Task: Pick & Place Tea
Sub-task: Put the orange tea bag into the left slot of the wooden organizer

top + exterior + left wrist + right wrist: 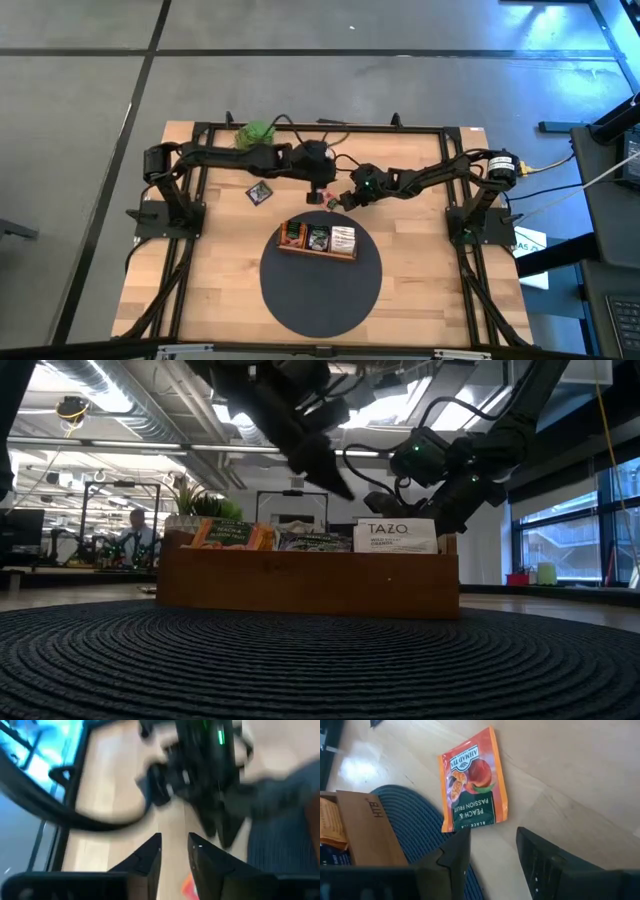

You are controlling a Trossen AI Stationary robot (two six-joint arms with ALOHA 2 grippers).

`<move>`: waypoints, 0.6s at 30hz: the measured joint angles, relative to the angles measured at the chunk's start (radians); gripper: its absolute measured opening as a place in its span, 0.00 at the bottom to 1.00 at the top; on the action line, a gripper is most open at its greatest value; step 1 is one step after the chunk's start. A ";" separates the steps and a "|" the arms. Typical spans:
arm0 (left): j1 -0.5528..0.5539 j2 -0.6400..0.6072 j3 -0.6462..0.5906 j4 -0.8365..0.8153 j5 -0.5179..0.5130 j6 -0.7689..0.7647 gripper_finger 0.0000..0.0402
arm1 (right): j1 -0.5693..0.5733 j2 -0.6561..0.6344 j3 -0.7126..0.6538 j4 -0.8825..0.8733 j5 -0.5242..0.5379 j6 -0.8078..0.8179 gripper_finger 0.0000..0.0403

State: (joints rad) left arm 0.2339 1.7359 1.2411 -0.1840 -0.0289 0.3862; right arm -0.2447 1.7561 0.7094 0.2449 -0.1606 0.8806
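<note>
**Both grippers meet behind the tea tray, an orange packet on the wood**

The right gripper point(492, 851) has its two dark fingers apart with nothing between them. Just ahead of its fingertips an orange peach and passion fruit tea packet point(473, 780) lies flat on the bare wooden table point(570, 775), its lower corner touching the edge of the dark round mat point(420, 827). The left gripper point(175, 851) also shows a narrow gap between its fingers, with nothing held; a blurred scrap of orange point(188, 885) sits below them, and the right arm crosses close in front.

Seen from above, the two grippers sit near each other, just behind the mat's far edge, the left gripper point(320, 193) beside the right gripper point(345, 198). On the mat stands the brown wooden tray point(317, 251) with three compartments, each holding packets: orange ones on the left point(225, 535), dark green in the middle point(315, 541), and white ones on the right point(396, 535). A single dark packet point(260, 193) lies on the table, left of the grippers. A small green plant point(256, 132) stands at the table's far edge.
</note>
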 joint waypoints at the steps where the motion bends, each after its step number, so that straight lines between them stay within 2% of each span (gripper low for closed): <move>1: -0.006 0.000 0.000 -0.032 -0.022 0.012 0.24 | 0.000 0.000 0.000 -0.001 0.000 0.000 0.40; 4: -0.020 0.000 0.000 -0.153 -0.074 0.005 0.29 | 0.000 0.000 0.000 -0.002 0.000 0.000 0.40; 8: -0.029 0.001 -0.048 -0.218 -0.031 -0.065 0.31 | 0.000 0.000 0.000 -0.002 -0.005 0.007 0.40; 12: -0.030 0.004 -0.126 -0.133 0.018 -0.103 0.31 | 0.001 0.000 0.000 -0.002 -0.007 0.066 0.40; 18: -0.030 0.006 -0.181 -0.027 -0.026 -0.070 0.30 | 0.000 0.000 0.000 0.000 -0.007 0.136 0.40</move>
State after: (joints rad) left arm 0.2040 1.7423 1.0601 -0.2107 -0.0544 0.3159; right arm -0.2443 1.7561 0.7090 0.2447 -0.1673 1.0164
